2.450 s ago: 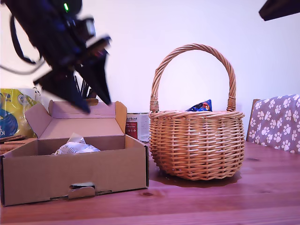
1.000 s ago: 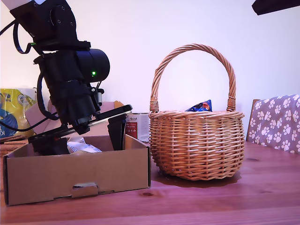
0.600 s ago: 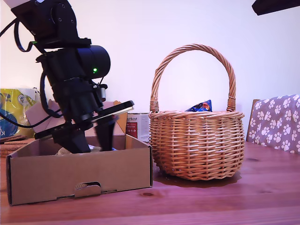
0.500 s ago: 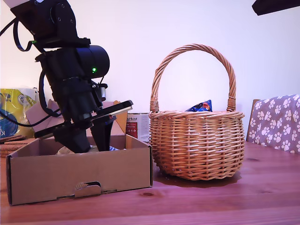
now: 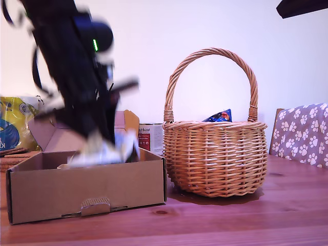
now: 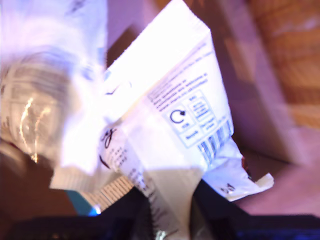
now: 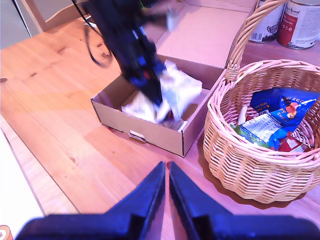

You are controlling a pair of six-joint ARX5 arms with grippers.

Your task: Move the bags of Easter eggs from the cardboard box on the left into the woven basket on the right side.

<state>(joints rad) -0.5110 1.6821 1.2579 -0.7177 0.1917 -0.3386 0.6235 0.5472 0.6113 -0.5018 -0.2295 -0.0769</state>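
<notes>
My first gripper (image 6: 165, 220) clamps whitish bag (image 6: 165, 125); barcode, recycle mark seen, print unreadable, blurred. My second gripper (image 7: 166, 185) jaws closed, empty. Blue bag (image 7: 282, 107) reads "EGGS".

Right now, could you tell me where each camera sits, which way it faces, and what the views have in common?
Exterior view: low at table height, facing the cardboard box and woven basket side-on; a blurred arm rises over the box.
First wrist view: on my first gripper, looking along it at the whitish bag it clamps.
Second wrist view: high on my second gripper, looking down at box, basket and the first arm; its fingers nearly meet.
Shared: the whitish bag shows in all three; box and basket in the exterior and second wrist views.
</notes>
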